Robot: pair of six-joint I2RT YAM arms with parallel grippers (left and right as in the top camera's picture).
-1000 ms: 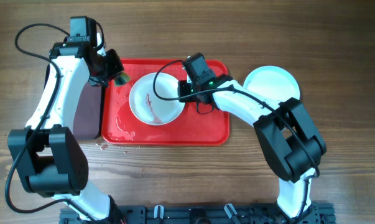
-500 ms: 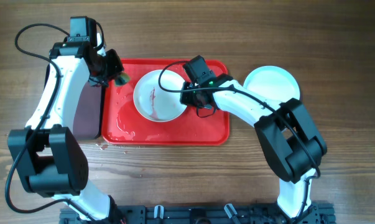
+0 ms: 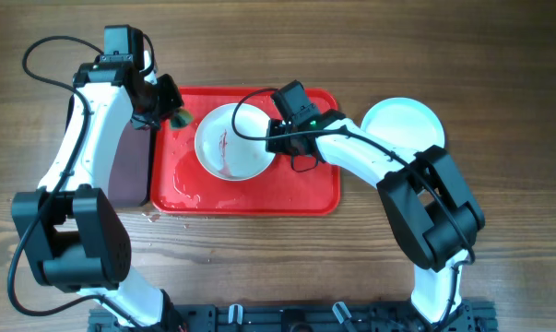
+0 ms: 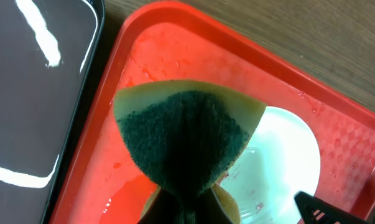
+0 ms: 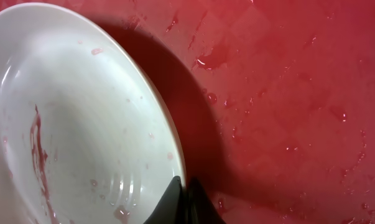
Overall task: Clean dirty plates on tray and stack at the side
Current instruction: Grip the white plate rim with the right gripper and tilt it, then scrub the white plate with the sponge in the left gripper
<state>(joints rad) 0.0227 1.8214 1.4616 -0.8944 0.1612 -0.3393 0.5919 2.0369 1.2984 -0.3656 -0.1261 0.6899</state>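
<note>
A white plate (image 3: pixel 231 143) with a dark red smear sits tilted on the red tray (image 3: pixel 305 189). My right gripper (image 3: pixel 274 138) is shut on the plate's right rim. The right wrist view shows the fingers (image 5: pixel 184 186) pinching the rim of the plate (image 5: pixel 69 124) above the wet tray (image 5: pixel 287 93). My left gripper (image 3: pixel 171 112) is shut on a green and yellow sponge (image 3: pixel 180 116) over the tray's far left corner. In the left wrist view the sponge (image 4: pixel 184 134) hangs above the tray (image 4: pixel 175 37), left of the plate (image 4: pixel 287 155). A white plate (image 3: pixel 402 124) lies on the table to the right of the tray.
A narrow black tray (image 3: pixel 130 166) lies against the red tray's left side and also shows in the left wrist view (image 4: pixel 32 93). Water droplets and puddles lie on the red tray's floor. Wooden table surrounds both trays.
My right gripper has shifted the white plate slightly, first to the right and up, then a little back left. The left arm and sponge have not moved.
</note>
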